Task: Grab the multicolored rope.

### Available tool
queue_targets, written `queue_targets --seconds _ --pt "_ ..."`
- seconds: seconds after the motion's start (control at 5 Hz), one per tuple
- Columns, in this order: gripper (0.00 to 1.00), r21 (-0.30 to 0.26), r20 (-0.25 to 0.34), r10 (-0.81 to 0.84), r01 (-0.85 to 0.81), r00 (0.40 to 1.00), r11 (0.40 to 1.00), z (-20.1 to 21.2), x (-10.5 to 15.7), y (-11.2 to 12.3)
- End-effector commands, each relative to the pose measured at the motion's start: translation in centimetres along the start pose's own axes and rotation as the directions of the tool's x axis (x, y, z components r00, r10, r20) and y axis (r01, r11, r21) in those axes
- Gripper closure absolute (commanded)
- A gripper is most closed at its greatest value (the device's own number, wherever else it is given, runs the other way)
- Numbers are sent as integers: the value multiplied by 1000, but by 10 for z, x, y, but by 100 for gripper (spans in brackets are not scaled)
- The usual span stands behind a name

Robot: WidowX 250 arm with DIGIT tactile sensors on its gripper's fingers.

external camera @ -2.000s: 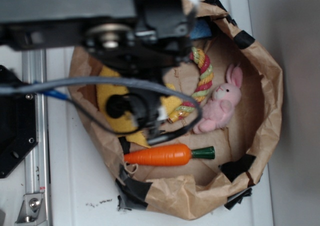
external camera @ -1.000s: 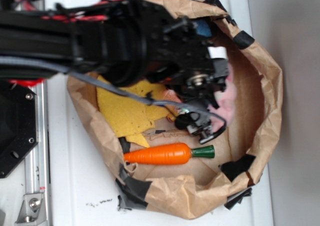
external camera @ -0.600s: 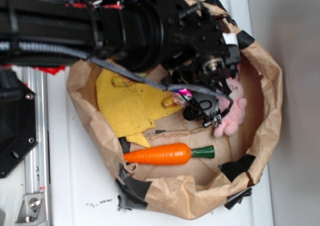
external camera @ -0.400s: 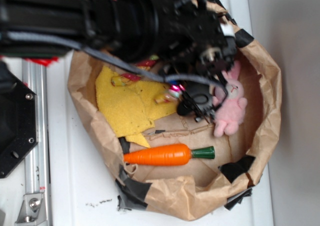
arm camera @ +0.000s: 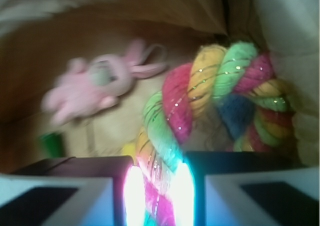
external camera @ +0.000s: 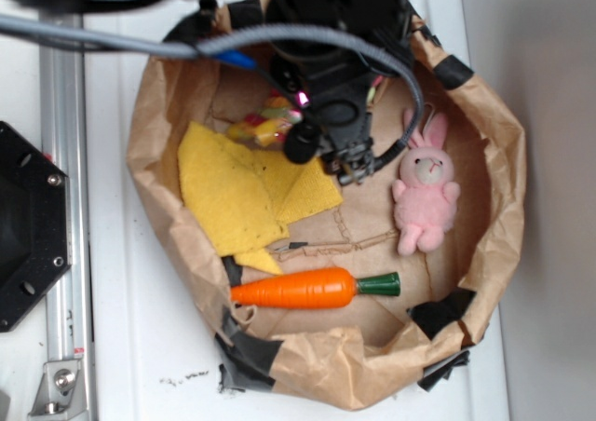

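1. Claw (arm camera: 155, 196): in the wrist view the rope (arm camera: 170, 116) runs straight down btwn the two finger pads (arm camera: 227, 193), lit up by the glow there. Looks pinched on the rope, pads close to either side of the strand.

2. Exterior view: claw (external camera: 349, 165) sits under the arm in the upper middle of the paper bag (external camera: 507, 151). Only a scrap of rope (external camera: 265, 123) shows at the arm's left edge, rest hidden behind the black body.

3. Change: 2 s ago the rope lay as a horseshoe just beside the pink bunny (external camera: 426, 197). Since then the arm dropped in over that spot, and now the rope has gone from the bunny's side and shows further up and left, w/ the claw. Bunny also shifted, now upright and fully in view.

4. Meaning, my guess: grab is made and the rope is travelling w/ the claw, likely lifted or dragged. Task looks nearly done; can't tell from these views if the far loop is clear of the bag floor.

5. Wrist view past the pads: rope curls right into a loop, red/yellow/green twist, bunny (arm camera: 95, 86) off to the left, apart from it.

6. Rest: yellow cloth (external camera: 242, 193) flat on the bag floor, rope scrap near its top edge. Carrot (external camera: 312, 289) low down, well apart, untouched.

7. Risk: thick twisted strand could slip if the grip is only on one ply.
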State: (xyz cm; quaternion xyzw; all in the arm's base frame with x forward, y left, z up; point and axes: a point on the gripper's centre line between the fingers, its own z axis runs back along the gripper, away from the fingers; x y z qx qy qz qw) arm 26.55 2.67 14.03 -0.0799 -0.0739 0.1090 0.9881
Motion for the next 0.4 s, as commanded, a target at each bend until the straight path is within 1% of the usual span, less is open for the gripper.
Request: queue_targets --seconds 0.0,0.2 --pt "100 -9 -28 -252 252 967 968 28 4 -41" --pt "100 18 -66 -274 276 959 961 20 2 -45"
